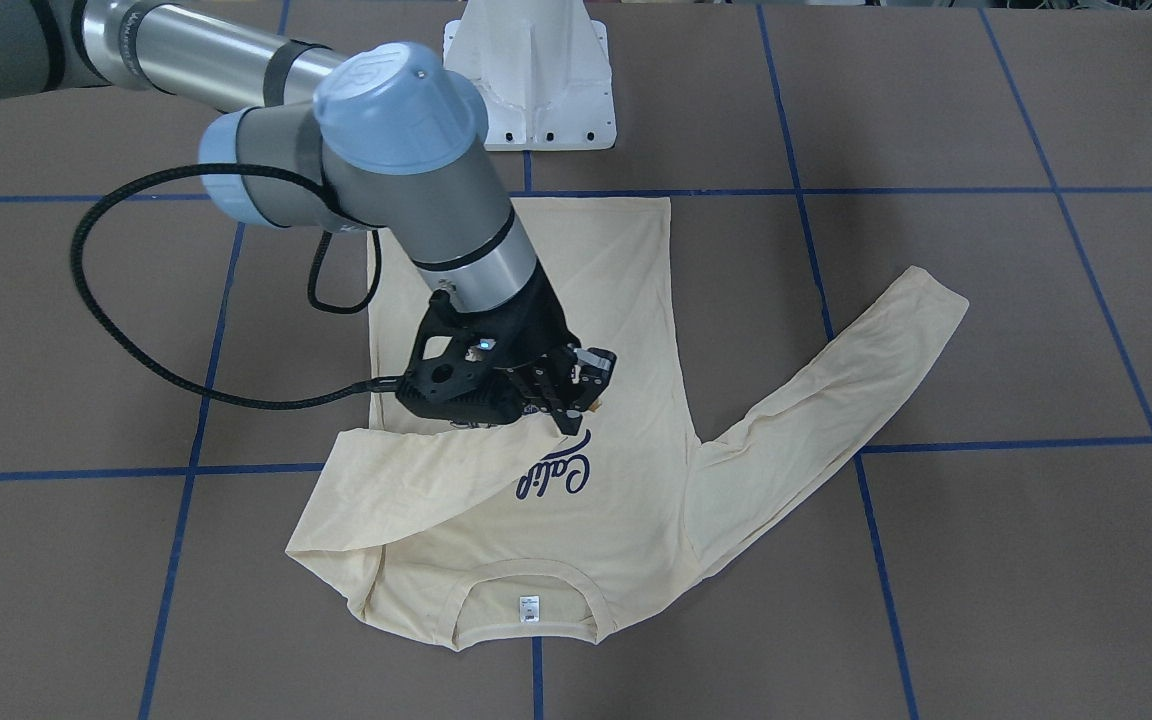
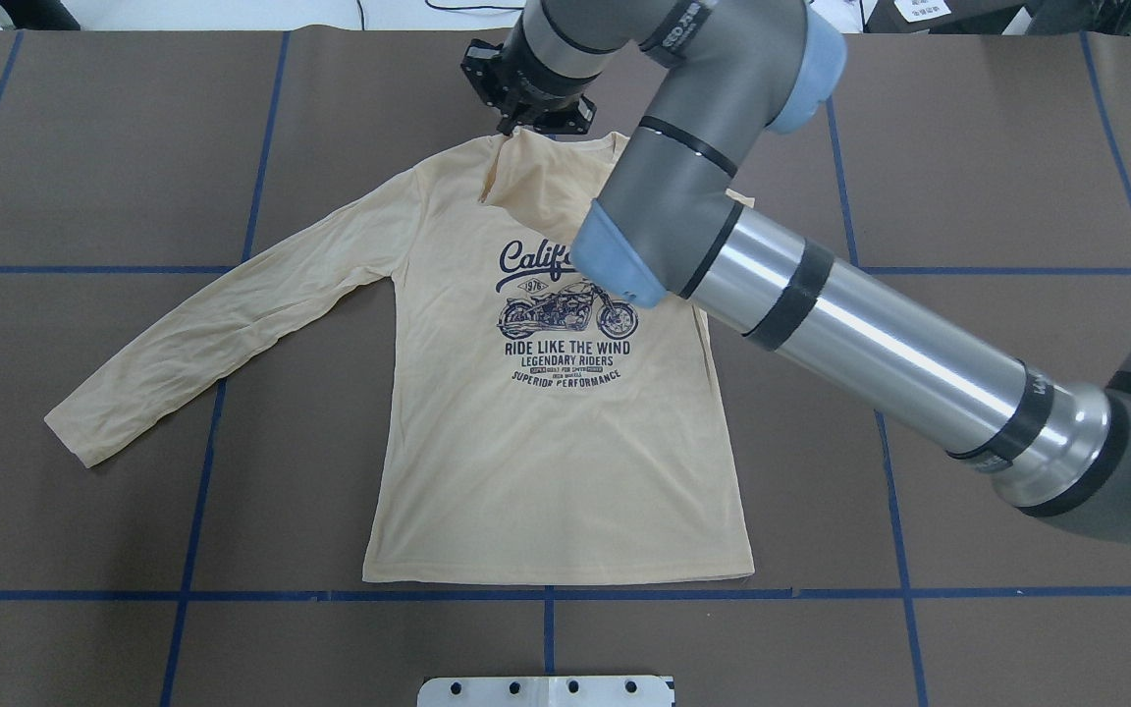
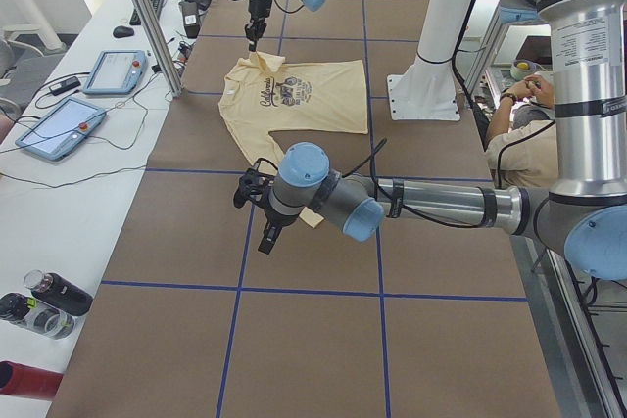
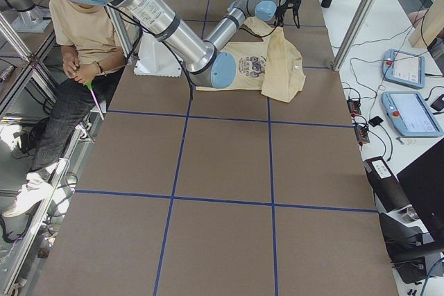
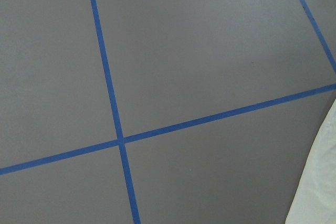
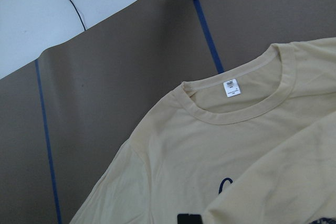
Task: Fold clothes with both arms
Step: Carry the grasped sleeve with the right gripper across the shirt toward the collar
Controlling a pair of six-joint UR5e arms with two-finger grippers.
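Evidently T-shirt (image 2: 546,462) lay flat on table (image 2: 84,147), print up, hem nearest white pedestal base (image 1: 531,75), collar farthest from base. Right gripper (image 1: 576,400) hung above chest, beyond hem from base, fingers clamped on sleeve end, that sleeve folded across chest print. Other sleeve (image 2: 232,324) stretched outward, angled toward base end. Left gripper (image 3: 266,234) hovered over bare table beyond its cuff; opened or closed, could not tell.

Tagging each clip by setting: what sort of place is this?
Probably a robotics lab workcell: a table gridded with blue tape, teach pendants beside it, and a person seated by the rig as the right arm handles a shirt.
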